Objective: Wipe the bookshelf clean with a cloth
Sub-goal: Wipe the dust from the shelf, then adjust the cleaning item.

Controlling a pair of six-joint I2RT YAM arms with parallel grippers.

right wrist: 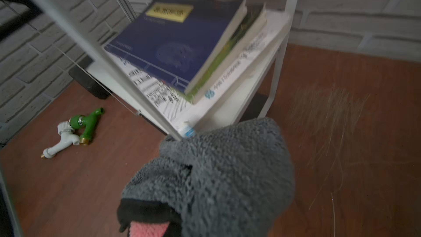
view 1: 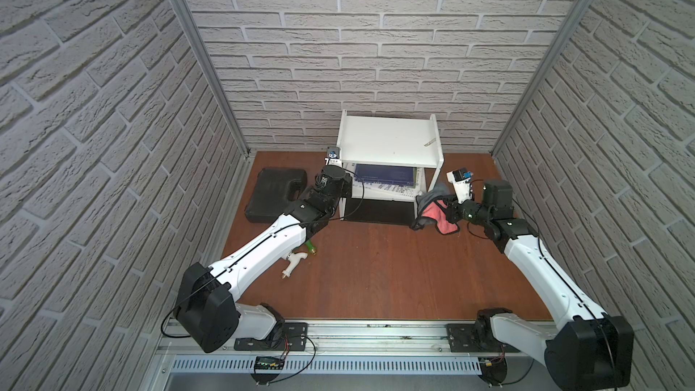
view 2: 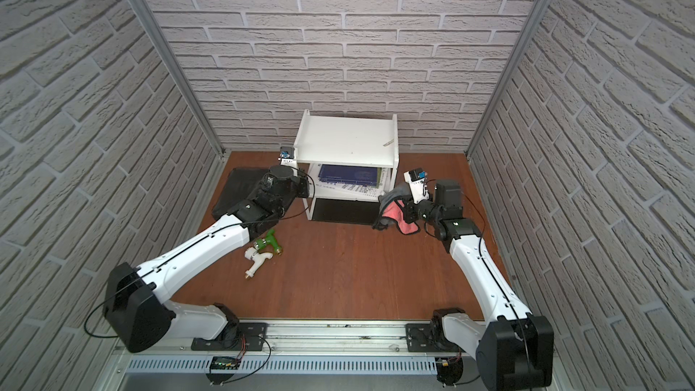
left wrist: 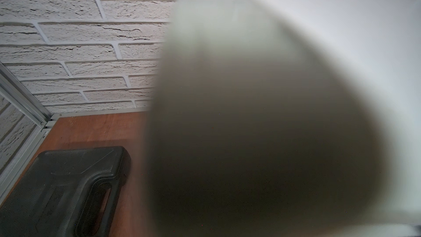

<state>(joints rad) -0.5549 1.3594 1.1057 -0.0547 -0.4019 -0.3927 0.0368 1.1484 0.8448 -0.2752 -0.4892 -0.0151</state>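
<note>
Right gripper (view 1: pixel 447 208) fingers are clamped on the cloth (view 1: pixel 432 210), which is bunched at the bookshelf (view 1: pixel 387 141) right front corner. Left gripper (view 1: pixel 348 188) fingers are together at the left post. We judge wiping is in hand. The next move is to open the left gripper and pass it the cloth from the right.

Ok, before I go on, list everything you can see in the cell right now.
bookshelf: one, white with black base panel, back centre against the wall
books: three stacked, blue on top, then green-edged, then white, on the lower white board
cloth: one, grey with a pink patch, at the bookshelf's right front leg
case: one, black, left of the bookshelf
taps: two, green and white, touching, front left
table: one, reddish-brown
left hand: black, closed, at the bookshelf's left front post
right hand: black, closed on the cloth
</note>
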